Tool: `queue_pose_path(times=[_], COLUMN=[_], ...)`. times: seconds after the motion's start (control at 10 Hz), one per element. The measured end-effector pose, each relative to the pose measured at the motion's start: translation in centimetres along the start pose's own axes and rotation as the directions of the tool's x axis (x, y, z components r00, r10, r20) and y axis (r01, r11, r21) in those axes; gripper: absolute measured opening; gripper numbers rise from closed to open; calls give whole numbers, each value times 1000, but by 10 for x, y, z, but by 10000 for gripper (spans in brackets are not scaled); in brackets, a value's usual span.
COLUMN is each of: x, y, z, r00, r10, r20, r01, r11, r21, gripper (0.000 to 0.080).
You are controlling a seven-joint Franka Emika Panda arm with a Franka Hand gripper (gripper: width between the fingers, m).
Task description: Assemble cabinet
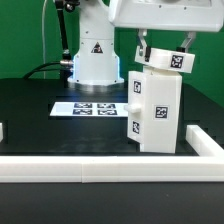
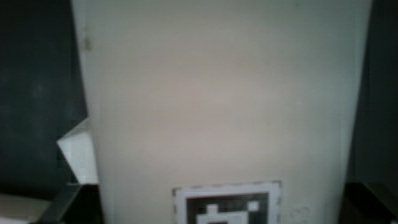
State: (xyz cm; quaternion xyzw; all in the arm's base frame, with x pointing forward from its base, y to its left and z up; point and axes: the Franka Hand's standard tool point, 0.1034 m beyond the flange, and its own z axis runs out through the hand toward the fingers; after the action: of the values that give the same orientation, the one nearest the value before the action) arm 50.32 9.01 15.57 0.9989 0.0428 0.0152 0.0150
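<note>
The white cabinet body (image 1: pixel 158 110) stands upright on the black table at the exterior view's right, with black-and-white tags on its front and side faces. My gripper (image 1: pixel 165 52) grips its top, one finger on each side of a tilted tagged top face (image 1: pixel 173 60). In the wrist view a broad white cabinet panel (image 2: pixel 222 100) fills the picture, with a tag (image 2: pixel 231 205) between the dark fingers (image 2: pixel 68 203). The jaws appear closed against the panel's sides. A smaller white part (image 2: pixel 75 150) shows beside the panel.
The marker board (image 1: pixel 92 106) lies flat on the table behind and to the exterior view's left of the cabinet. The arm's white base (image 1: pixel 95 58) stands at the back. A long low white border rail (image 1: pixel 90 168) runs along the front and turns up the right side (image 1: pixel 205 142).
</note>
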Motion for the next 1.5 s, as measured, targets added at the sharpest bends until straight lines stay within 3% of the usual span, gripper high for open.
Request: queue_pose_path(times=[0.5,1.0,1.5], x=[2,3,2], y=[-18,-19,-21], z=[-4,-3,0], r00=[900,747,454], r10=[436,665,891], r20=[-1,1,-7], r01=[-436,-665,-891], r11=[900,747,454], r21=[2,3,17], gripper=[556,556,556])
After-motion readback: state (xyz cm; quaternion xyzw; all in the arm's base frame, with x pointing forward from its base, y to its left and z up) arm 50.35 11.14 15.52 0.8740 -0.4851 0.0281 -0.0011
